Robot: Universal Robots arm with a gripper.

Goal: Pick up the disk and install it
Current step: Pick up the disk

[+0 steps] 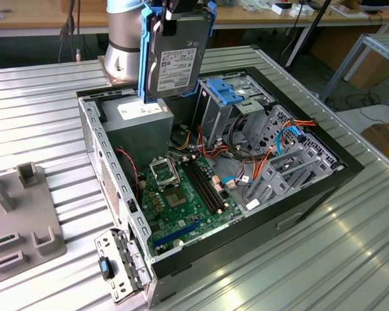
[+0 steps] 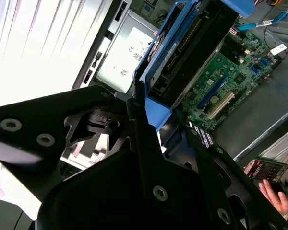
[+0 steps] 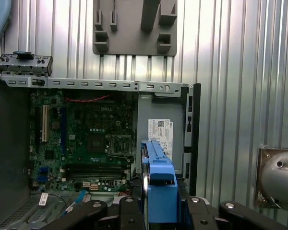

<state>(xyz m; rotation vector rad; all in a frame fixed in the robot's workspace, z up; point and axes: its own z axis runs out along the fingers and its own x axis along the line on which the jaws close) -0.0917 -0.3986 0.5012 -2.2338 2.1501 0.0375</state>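
The disk (image 1: 175, 58), a silver-grey drive in blue carrier rails, hangs upright above the back of the open computer case (image 1: 324, 194). My gripper (image 1: 181, 11) is shut on its upper end, and the label faces the exterior view. Its lower edge is just above the grey power supply box (image 1: 137, 113). In the second wrist view the disk (image 2: 192, 43) reaches out from my black fingers (image 2: 134, 112) over the motherboard (image 2: 221, 81). The first wrist view sees the disk (image 3: 156, 177) edge-on between the gripper (image 3: 158, 213) parts, over the power supply (image 3: 159, 132).
An upright grey drive cage (image 1: 214, 116) with a blue latch (image 1: 222, 91) stands right of the disk in the exterior view, among orange and blue cables (image 1: 279, 146). The arm's base (image 1: 123, 45) sits behind the case. A grey fixture (image 1: 26, 220) lies on the ribbed table. A person's hand (image 2: 278, 196) is beside the case.
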